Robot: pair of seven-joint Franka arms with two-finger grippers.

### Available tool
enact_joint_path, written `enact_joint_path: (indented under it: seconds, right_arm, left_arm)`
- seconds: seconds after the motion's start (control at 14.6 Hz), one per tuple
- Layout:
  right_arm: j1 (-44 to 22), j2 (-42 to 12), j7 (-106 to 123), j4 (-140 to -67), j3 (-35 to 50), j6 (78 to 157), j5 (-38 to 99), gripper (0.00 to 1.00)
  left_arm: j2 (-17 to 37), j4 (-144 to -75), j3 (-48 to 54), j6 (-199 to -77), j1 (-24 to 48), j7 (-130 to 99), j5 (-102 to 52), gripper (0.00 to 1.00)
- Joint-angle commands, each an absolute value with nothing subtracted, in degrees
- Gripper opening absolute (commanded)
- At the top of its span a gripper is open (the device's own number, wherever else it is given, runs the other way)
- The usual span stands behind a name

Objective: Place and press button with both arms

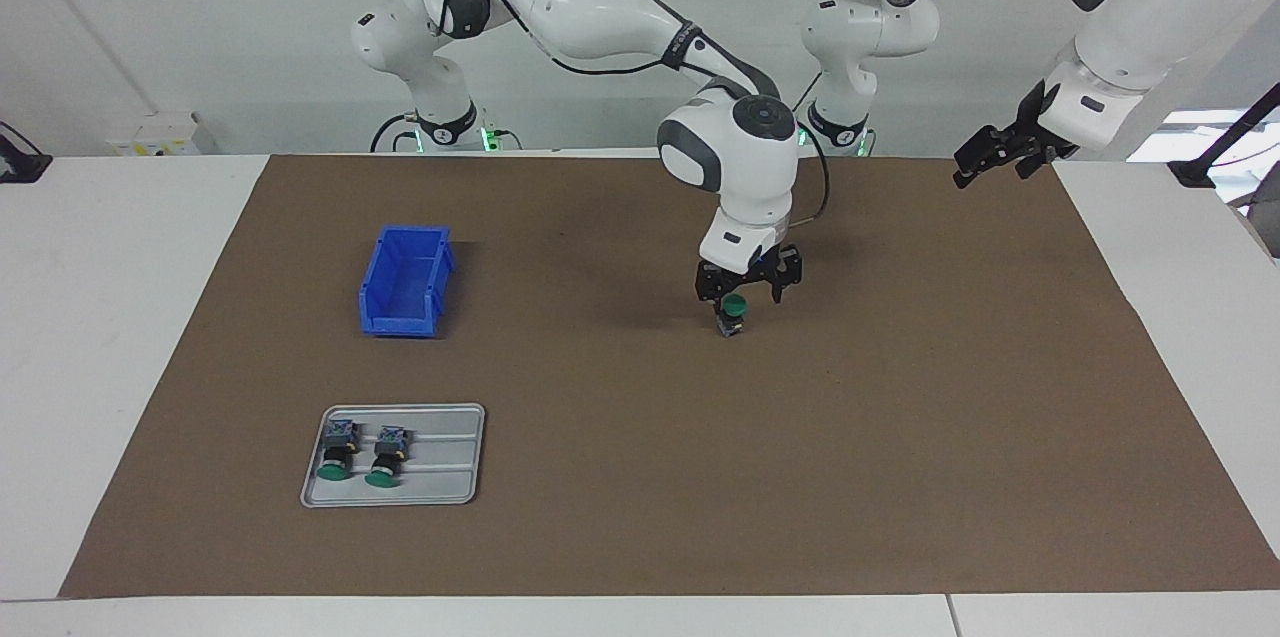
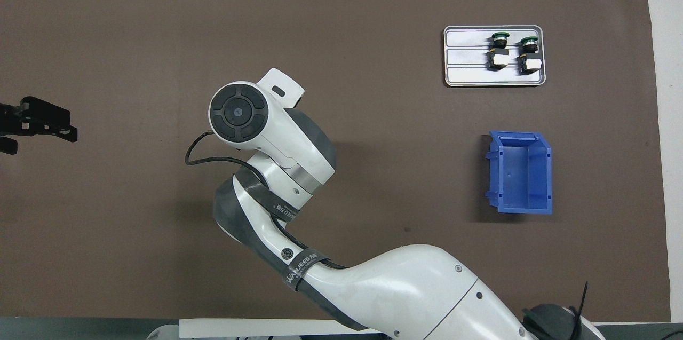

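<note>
A green-capped button stands upright on the brown mat near the table's middle. My right gripper is low over it, fingers spread to either side of the cap, not closed on it. In the overhead view the right arm's wrist hides both that gripper and the button. My left gripper hangs open and empty, high over the mat's edge at the left arm's end; it also shows in the overhead view. The left arm waits.
A grey metal tray holds two more green-capped buttons, lying on their sides, toward the right arm's end, farther from the robots. An empty blue bin stands nearer to the robots than the tray.
</note>
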State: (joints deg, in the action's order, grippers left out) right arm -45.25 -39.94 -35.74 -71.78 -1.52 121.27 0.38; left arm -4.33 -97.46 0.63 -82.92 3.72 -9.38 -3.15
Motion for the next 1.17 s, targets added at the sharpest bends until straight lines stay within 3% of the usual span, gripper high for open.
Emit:
enact_joint_path:
  seconds: [0.0, 0.27, 0.55, 0.96, 1.1]
  right_arm:
    - [-44.73, -36.74, -34.1, -79.89, -0.97, 126.65, 0.44, 0.99]
    - [-44.82, -37.79, -31.56, -80.68, -1.05, 127.26, -0.18, 0.96]
    - [-45.0, -37.71, -31.2, -82.44, -0.97, 128.32, -0.18, 0.81]
    - [-45.09, -37.71, -31.29, -82.35, -0.97, 128.41, 0.53, 0.8]
    - [-45.0, -37.71, -31.29, -82.35, -0.97, 128.32, 0.53, 0.75]
  left_arm:
    - [-5.98, -99.58, 0.88, -83.4, 3.25, -9.05, -1.94, 1.0]
    - [-5.36, -98.36, 0.53, -85.34, 1.86, -7.74, 1.58, 1.0]
    - [-5.1, -97.56, 0.61, -85.43, 1.32, -7.47, 1.67, 1.0]
    - [-5.45, -97.91, 0.53, -84.29, 1.23, -7.29, 1.84, 1.0]
    - [-5.71, -97.82, 0.53, -83.94, 1.14, -6.95, 1.93, 1.0]
